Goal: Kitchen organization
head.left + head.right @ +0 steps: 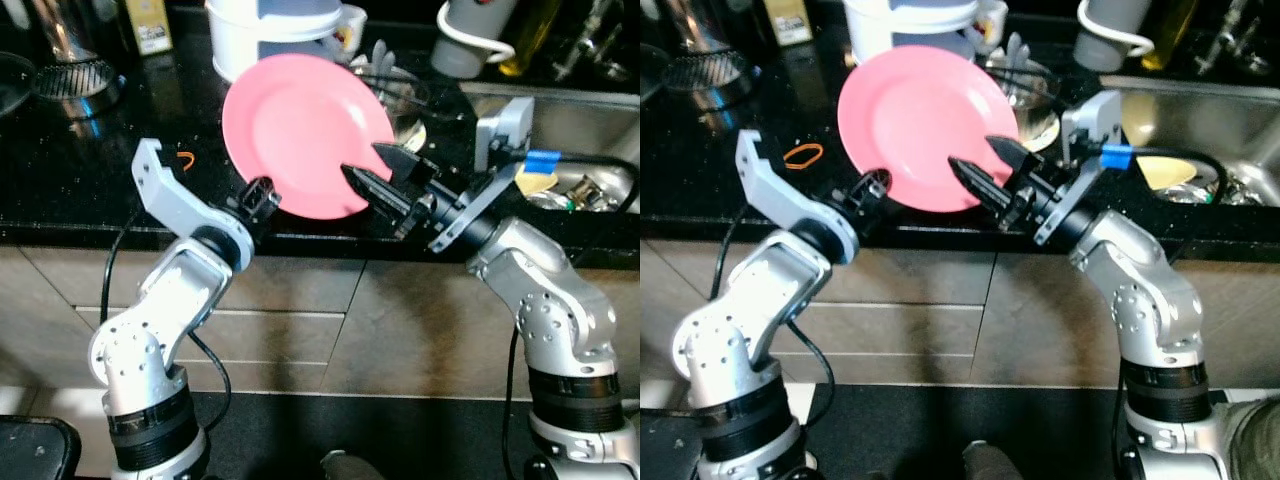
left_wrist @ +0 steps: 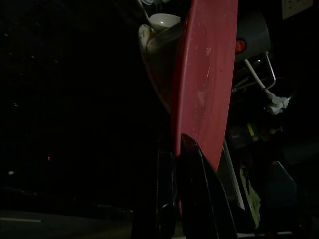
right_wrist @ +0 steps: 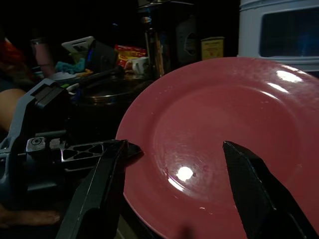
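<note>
Left gripper [image 1: 262,197]: its fingers are pinched tight on the lower rim of the pink plate [image 1: 305,130], one finger on each face, as the left wrist view shows edge-on.
Right gripper [image 1: 378,170]: spread wide with nothing in its grasp; both black fingertips sit over the plate's lower right portion, one fingertip [image 3: 99,184] toward the right rim, the other over the plate's face.
Pink plate: held tilted up off the counter, its face turned toward the right gripper; the rim opposite the left gripper's hold leans away toward the back of the counter.
Counter [image 1: 80,160]: black speckled stone, lying under and beyond both grippers, with pale cabinet fronts [image 1: 300,300] below its edge.
Beyond the plate: a white appliance [image 1: 275,30] stands at the back, with a glass bowl [image 1: 405,105] just beside the plate's far edge.
Past the left gripper: an orange rubber band [image 1: 803,154] lies on the stone, and a dark mesh strainer [image 1: 75,80] farther back.
Past the right gripper: a steel sink [image 1: 580,150] holding dishes.
</note>
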You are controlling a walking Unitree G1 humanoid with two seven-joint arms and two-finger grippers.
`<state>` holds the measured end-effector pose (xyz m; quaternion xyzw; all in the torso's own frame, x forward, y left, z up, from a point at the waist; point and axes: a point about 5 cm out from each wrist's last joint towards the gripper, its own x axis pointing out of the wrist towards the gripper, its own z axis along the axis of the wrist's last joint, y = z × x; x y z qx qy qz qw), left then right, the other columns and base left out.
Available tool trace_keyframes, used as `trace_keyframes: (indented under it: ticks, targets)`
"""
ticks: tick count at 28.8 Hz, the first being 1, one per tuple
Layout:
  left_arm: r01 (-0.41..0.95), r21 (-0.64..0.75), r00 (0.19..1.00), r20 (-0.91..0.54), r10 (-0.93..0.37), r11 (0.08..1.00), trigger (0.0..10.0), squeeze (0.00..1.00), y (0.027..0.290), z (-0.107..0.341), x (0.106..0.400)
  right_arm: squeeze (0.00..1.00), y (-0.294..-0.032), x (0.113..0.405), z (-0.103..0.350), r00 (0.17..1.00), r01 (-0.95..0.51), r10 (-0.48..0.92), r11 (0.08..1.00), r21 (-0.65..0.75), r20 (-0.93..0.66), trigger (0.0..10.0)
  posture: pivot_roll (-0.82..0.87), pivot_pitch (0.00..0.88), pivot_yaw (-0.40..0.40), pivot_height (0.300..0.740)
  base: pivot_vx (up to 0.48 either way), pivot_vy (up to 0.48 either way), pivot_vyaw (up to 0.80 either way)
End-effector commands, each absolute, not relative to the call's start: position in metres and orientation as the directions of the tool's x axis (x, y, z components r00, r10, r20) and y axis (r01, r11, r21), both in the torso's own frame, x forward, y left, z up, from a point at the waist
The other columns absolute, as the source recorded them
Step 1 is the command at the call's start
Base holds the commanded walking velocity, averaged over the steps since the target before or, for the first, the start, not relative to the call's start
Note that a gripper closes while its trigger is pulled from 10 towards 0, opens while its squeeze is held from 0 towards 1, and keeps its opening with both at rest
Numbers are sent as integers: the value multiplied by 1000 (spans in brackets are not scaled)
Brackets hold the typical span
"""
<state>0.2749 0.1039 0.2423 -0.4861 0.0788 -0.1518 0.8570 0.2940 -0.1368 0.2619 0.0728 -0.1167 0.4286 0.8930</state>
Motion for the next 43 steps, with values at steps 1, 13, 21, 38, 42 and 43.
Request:
trace_keyframes:
  ticks: [1,13,21,38,42,43]
  targets:
    - [142,-930,920,-2,-391,338,0,0,80,229,266,0,-138,293,265,602,-782,746,623,19,284,10000,4,86,-46,740,0,0,0]
    - [259,-922,868,92,-488,287,0,0,70,238,263,0,-154,311,258,735,-657,636,753,16,235,10000,0,88,-44,740,0,0,0]
    - [275,-920,860,106,-500,278,0,0,68,239,264,0,-169,320,261,803,-570,553,822,13,223,10000,-5,88,-41,740,0,0,-549]
    - [288,-894,873,98,-479,343,0,0,70,237,273,0,-179,326,262,839,-510,495,860,7,224,10000,-9,89,-45,740,0,0,-788]
    - [281,-882,883,83,-463,379,2196,0,72,234,276,0,-179,327,262,840,-508,493,862,7,225,10000,-9,90,-44,740,0,0,-788]
    - [259,-874,901,64,-430,412,10000,0,77,231,279,0,-178,327,261,840,-507,492,862,11,227,10000,-11,89,-45,740,0,0,0]
